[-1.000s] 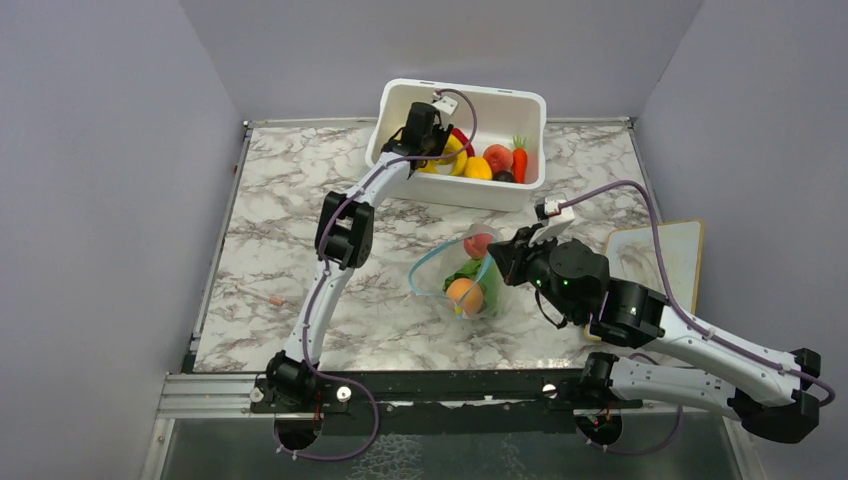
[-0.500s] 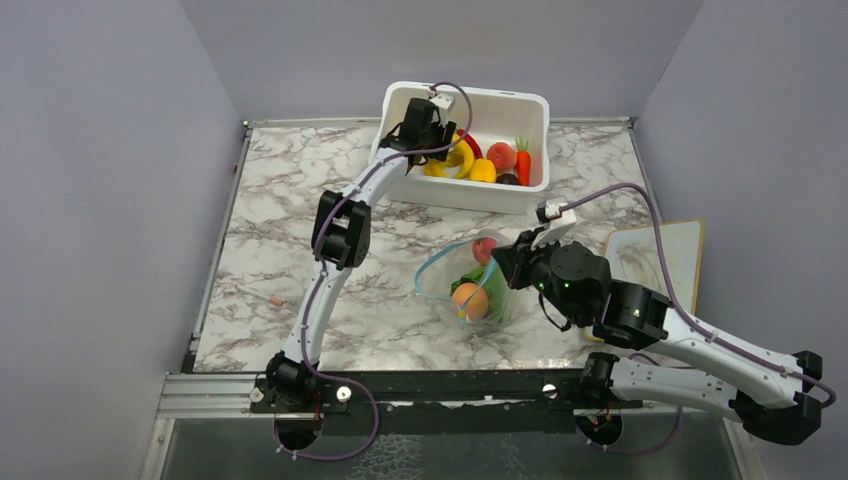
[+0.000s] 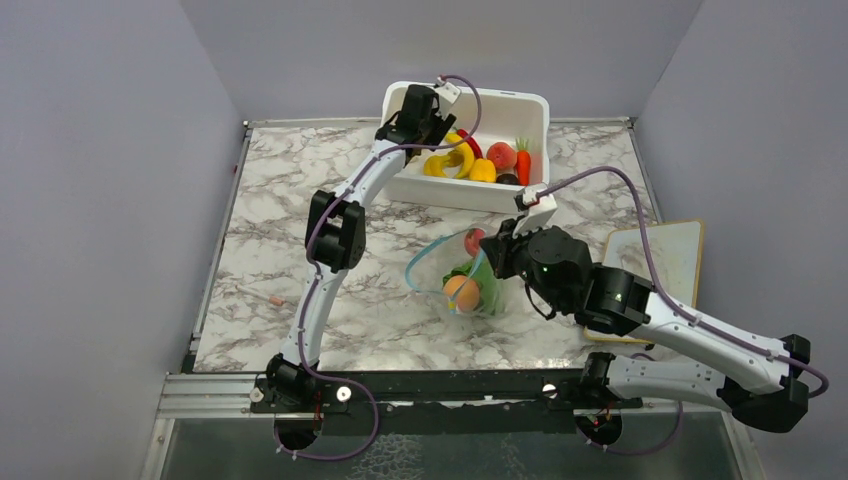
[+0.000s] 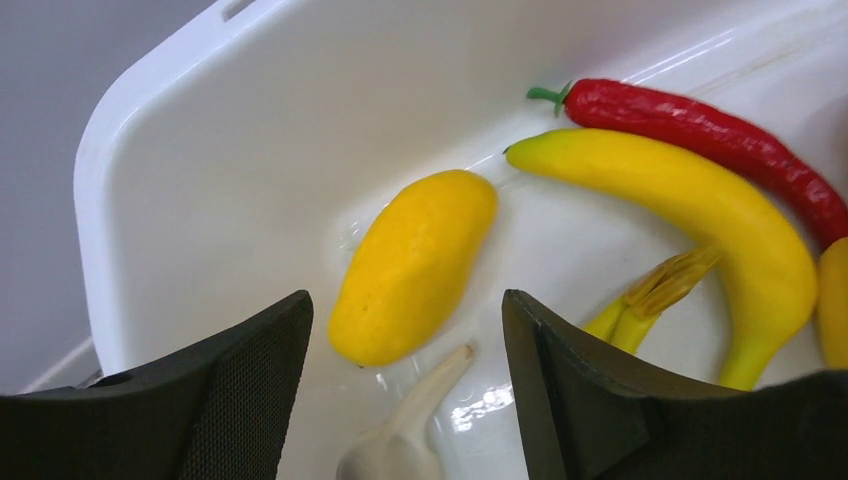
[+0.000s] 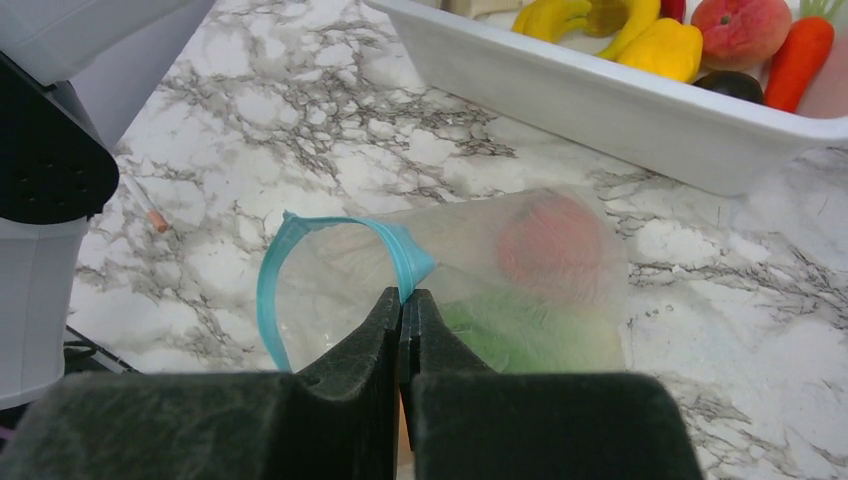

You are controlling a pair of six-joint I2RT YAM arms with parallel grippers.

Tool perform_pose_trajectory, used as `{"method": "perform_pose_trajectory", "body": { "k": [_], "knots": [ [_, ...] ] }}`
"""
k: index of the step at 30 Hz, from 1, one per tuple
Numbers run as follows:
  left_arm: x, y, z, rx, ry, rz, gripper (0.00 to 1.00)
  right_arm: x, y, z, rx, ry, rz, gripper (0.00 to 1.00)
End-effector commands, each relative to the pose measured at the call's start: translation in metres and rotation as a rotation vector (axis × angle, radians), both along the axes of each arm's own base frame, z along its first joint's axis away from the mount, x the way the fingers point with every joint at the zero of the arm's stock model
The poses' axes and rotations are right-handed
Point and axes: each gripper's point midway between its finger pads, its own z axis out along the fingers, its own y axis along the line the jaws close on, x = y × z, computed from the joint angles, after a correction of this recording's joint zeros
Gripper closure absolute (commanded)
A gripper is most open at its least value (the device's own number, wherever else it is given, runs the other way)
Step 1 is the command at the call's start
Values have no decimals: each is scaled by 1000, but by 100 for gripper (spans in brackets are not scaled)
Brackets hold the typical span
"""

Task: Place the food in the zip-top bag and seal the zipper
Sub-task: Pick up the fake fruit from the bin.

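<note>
A thin pink-tipped stick [image 3: 262,296] lies on the marble table [image 3: 270,220], left of everything else. The left gripper [image 4: 405,300] hangs spread wide and empty inside the white tub [image 4: 200,150], over a yellow mango [image 4: 415,265]. A garlic bulb [image 4: 400,440], a banana [image 4: 690,215] and a red chili [image 4: 720,135] lie around it. The zip-top bag [image 5: 480,270] lies on the table near the tub, holding a peach [image 5: 555,240] and lettuce [image 5: 530,335]. The right gripper [image 5: 405,310] is clamped on the zipper [image 5: 290,260], and its fingers hide the bag's near part. The right arm partly covers a pale board [image 3: 660,250] at far right.

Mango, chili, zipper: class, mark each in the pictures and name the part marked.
Mango [image 4: 415,265], left wrist view, middle of its body.
Chili [image 4: 700,128], left wrist view, middle of its red body.
Zipper [image 5: 266,290], right wrist view, left side of the blue loop.
</note>
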Motion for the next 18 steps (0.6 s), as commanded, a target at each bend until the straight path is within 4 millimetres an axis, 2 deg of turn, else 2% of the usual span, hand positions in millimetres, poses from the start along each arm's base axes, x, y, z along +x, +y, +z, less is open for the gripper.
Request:
{"method": "perform_pose_trajectory", "body": {
  "k": [1, 5, 9, 12, 18],
  "knots": [
    [-1, 26, -16, 215, 7, -5, 28, 7, 9, 24, 3, -46, 2, 99],
    [0, 26, -32, 220, 36, -62, 26, 10, 21, 25, -10, -26, 16, 99],
    [6, 28, -44, 143, 65, -115, 25, 12, 28, 22, -9, -7, 15, 99],
    [13, 32, -61, 112, 87, -148, 25, 14, 32, 23, -9, -3, 9, 99],
    [14, 29, -84, 109, 106, -192, 25, 25, 47, 23, -41, -10, 6, 99]
  ]
}}
